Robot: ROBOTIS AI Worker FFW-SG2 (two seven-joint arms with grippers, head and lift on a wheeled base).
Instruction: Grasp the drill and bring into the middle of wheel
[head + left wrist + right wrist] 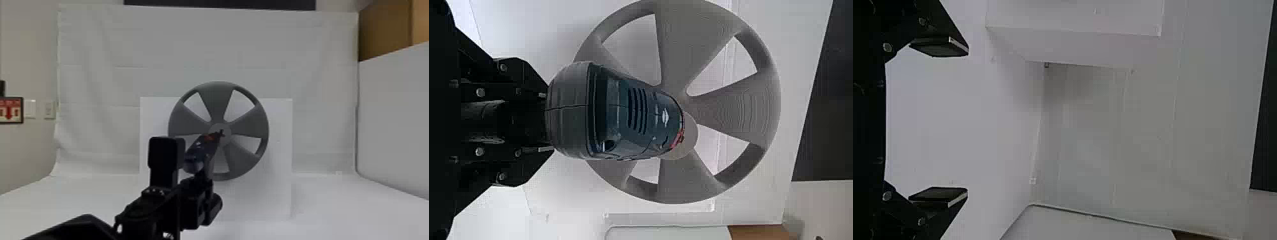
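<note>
The drill [198, 152] is pointing forward, its bit lining up over the middle of the wheel [217, 100]; I cannot tell whether they are touching. The left tool [201, 180] is closing snugly on the drill's handle, while the right tool [964, 121] is gaping wide and holding nothing. The wheel's top edge is rising above the white board [281, 127] behind it, and narrow margins of board are showing at its left and right. White worktop [335, 204] is stretching from the board to the right-hand panel [394, 111]. A pale sheet [95, 48] is hanging at the far side, and a sign [11, 110] is showing far left.
</note>
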